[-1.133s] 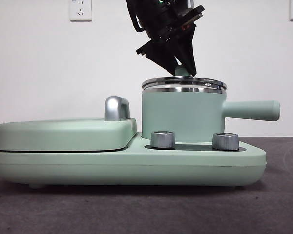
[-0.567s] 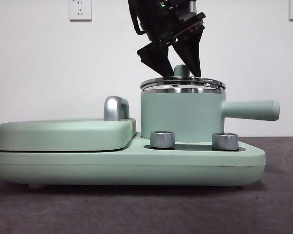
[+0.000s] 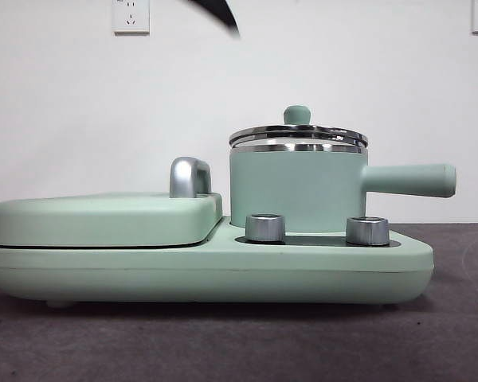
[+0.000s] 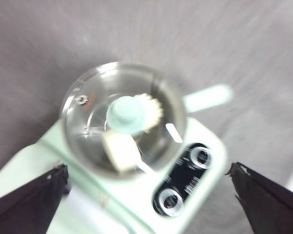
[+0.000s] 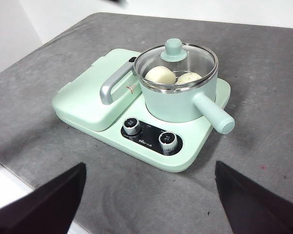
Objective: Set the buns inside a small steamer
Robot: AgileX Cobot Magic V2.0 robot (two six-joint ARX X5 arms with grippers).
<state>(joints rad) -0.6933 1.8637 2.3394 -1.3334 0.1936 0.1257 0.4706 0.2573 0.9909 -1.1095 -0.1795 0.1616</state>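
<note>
The small steamer point(image 3: 299, 191) stands on the right of the green cooker base with its lid point(image 3: 298, 135) on. Through the glass lid the right wrist view shows both buns inside: the smooth one point(image 5: 160, 75) and the ridged one point(image 5: 189, 77). The blurred left wrist view also shows them, smooth point(image 4: 121, 151) and ridged point(image 4: 150, 108), under the lid knob point(image 4: 126, 115). My left gripper point(image 4: 147, 168) is open and empty high above the steamer; in the front view only a black tip point(image 3: 223, 14) shows. My right gripper point(image 5: 150, 165) is open and empty, well back from the cooker.
The flat griddle section point(image 3: 103, 219) with its chrome handle point(image 3: 190, 177) fills the left of the base. Two steel knobs point(image 3: 265, 227) point(image 3: 367, 230) sit in front of the steamer. Its side handle point(image 3: 410, 180) sticks out to the right. Grey table all round.
My left gripper opened off the lid knob and rose out of the front view. The lid stays on the steamer.
</note>
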